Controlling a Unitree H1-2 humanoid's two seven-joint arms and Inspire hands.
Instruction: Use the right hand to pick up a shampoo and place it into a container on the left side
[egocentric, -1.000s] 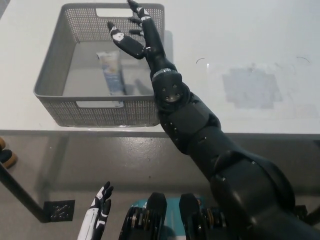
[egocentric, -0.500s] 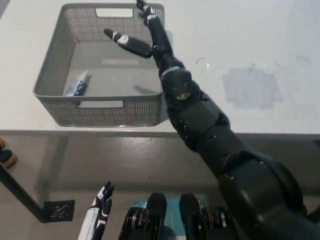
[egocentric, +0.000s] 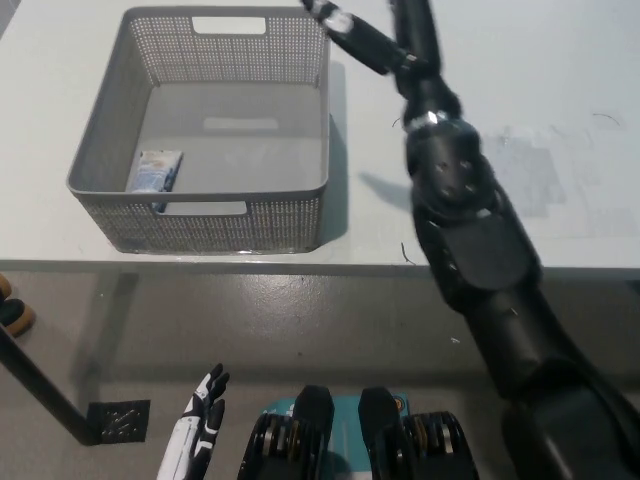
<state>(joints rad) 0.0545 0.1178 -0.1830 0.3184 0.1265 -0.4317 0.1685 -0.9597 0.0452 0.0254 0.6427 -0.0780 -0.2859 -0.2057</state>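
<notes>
A small white and blue shampoo tube (egocentric: 158, 171) lies flat in the near left corner of the grey mesh basket (egocentric: 120, 125) on the white table. My black right hand (egocentric: 385, 35) is up at the picture's top edge, to the right of the basket's far right corner, fingers spread and holding nothing; its tips run out of view. My white left hand (egocentric: 197, 428) hangs low at the bottom left, below the table edge, fingers apart and holding nothing.
The white table (egocentric: 560, 110) stretches to the right of the basket, with a faint grey patch (egocentric: 515, 170) on it. The table's near edge runs across the picture at mid height; floor lies below it.
The shampoo dropped from the basket's middle to its near left corner. My right hand, open throughout, swung up and to the right, out from over the basket. The left hand stayed put.
</notes>
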